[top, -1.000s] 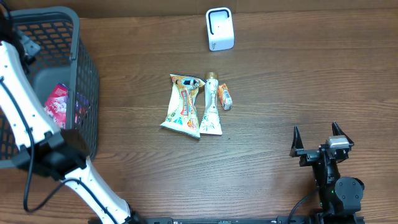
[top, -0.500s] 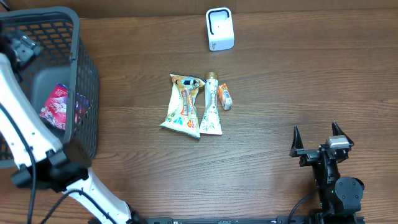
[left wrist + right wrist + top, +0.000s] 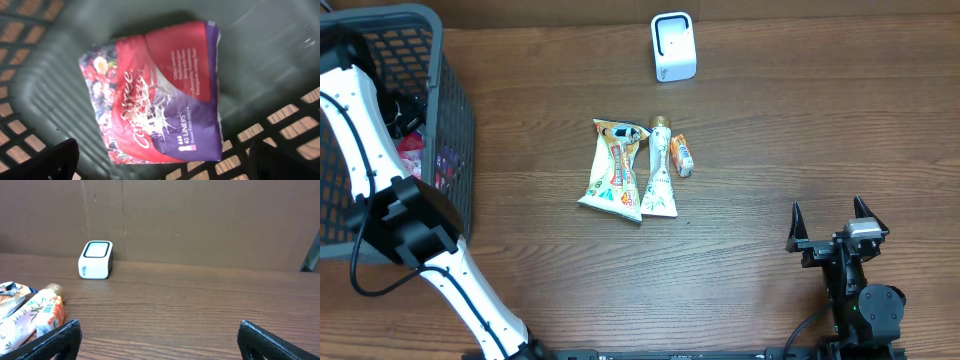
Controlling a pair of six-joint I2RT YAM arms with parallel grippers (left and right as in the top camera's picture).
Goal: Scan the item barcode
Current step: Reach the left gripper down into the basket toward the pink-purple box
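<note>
Wood table point(image 3: 820, 130), cardboard wall point(image 3: 200, 220), white scanner point(image 3: 673, 46)

Red-purple liner pack point(image 3: 155, 95), flat, in basket point(image 3: 50, 65)

White links and black joints are noted on the left arm point(image 3: 358, 125); a black cable point(image 3: 353, 268) is run alongside. The right arm point(image 3: 860, 292) is black, with pointed fingers point(image 3: 796, 213).
</note>
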